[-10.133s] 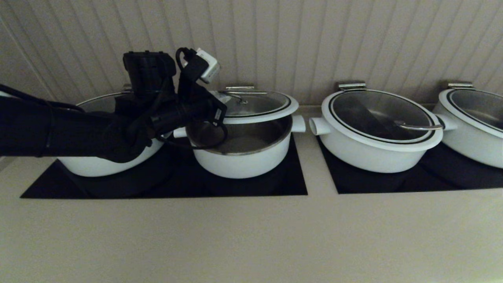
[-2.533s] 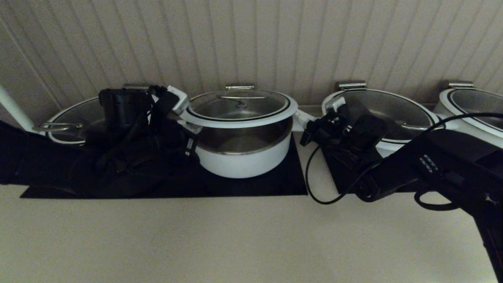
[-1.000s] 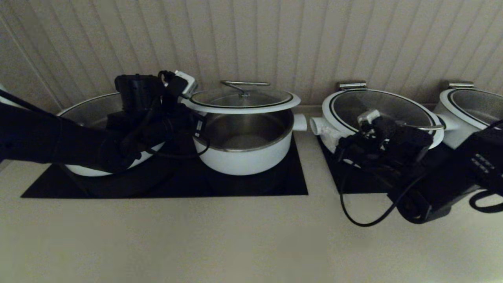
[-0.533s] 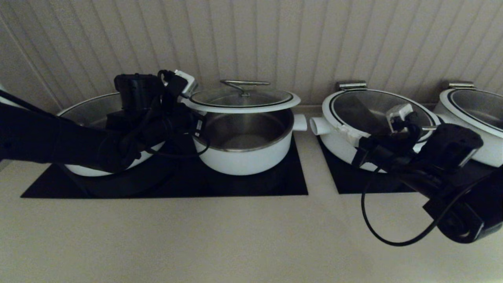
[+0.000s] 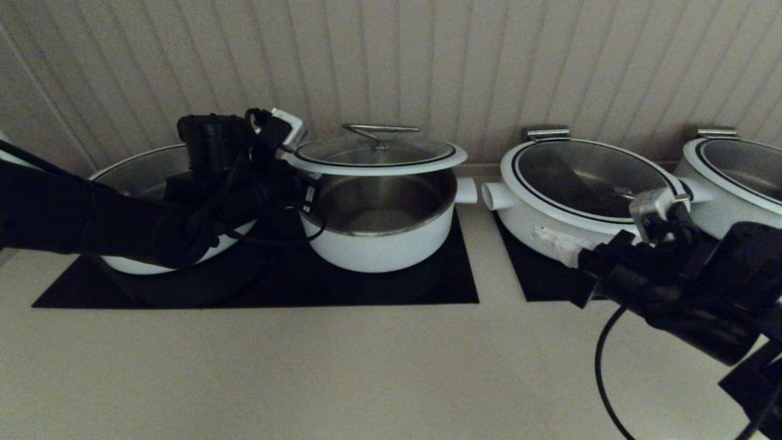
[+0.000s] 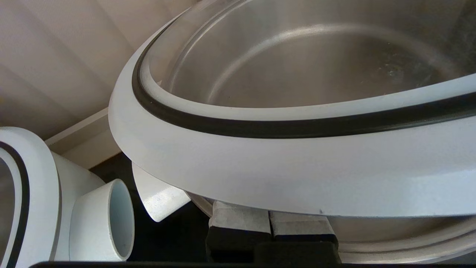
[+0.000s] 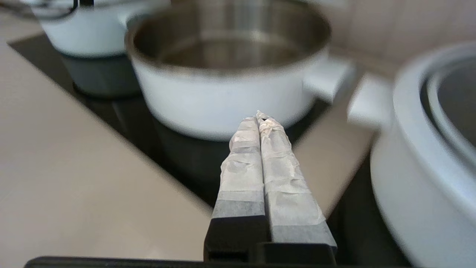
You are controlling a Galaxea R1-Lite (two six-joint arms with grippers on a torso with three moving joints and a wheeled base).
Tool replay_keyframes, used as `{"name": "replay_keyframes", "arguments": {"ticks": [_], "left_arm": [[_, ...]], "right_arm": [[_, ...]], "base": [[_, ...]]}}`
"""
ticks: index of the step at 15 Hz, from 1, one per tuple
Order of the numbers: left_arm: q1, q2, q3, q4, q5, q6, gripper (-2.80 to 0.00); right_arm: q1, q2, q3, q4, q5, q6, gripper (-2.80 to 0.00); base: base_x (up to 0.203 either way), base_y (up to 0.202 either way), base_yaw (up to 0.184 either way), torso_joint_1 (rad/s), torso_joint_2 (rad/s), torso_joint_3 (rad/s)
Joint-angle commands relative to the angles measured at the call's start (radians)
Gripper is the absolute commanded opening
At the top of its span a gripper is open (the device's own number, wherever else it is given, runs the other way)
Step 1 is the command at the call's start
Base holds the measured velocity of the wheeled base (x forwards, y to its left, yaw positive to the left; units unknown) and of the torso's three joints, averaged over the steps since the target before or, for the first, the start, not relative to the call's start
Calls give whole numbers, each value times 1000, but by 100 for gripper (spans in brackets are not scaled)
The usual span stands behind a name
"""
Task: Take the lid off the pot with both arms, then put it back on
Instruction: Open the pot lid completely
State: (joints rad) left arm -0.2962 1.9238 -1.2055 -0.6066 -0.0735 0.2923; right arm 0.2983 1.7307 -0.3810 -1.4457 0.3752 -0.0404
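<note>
The round glass lid with white rim and steel bar handle (image 5: 377, 153) hovers over the deep white pot (image 5: 382, 226), resting on the left gripper (image 6: 270, 219), whose fingers are pressed together under the rim. Probably heavy, slippery, breakable; support opposite rim edges. The right gripper (image 7: 260, 123), jaws pressed together, is well apart

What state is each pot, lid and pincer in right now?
Round glass lid with white rim: raised above its pot.
Small deep white pot: open, empty.
Left pincer: shut, under the lid's rim.
Right pincer: shut, empty.
Wide white pot: lidded.
</note>
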Motion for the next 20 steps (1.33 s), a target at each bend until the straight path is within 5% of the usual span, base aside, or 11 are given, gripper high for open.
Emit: {"name": "replay_keyframes", "arguments": {"ticks": [1, 4, 8, 12, 15, 20], "left_arm": [[0, -7, 0, -4, 0, 2, -280], [0, -11, -8, -4, 0, 2, -280], [0, -11, -11, -4, 0, 2, -280], [-1, -8, -11, -4, 0, 4, -280], [-1, -3, -14, -4, 0, 7, -280], [-1, -2, -14, -4, 0, 7, -280]], "right_arm": [[-2, -132, 112, 6, -36, -4, -280], [-20, -247, 230, 30, -124, -8, -280], [-177, -352, 369, 59, -157, -49, -280], [-246, -428, 381, 194, -261, -88, -280], [-246, -480, 381, 351, -309, -101, -280], [-245, -811, 381, 830, -292, -100, -280]], "base": [[0, 0, 0, 0, 0, 0], [0, 0, 0, 0, 0, 0], [0, 0, 0, 0, 0, 0], [0, 0, 0, 0, 0, 0], [0, 0, 0, 0, 0, 0], [0, 0, 0, 0, 0, 0]]}}
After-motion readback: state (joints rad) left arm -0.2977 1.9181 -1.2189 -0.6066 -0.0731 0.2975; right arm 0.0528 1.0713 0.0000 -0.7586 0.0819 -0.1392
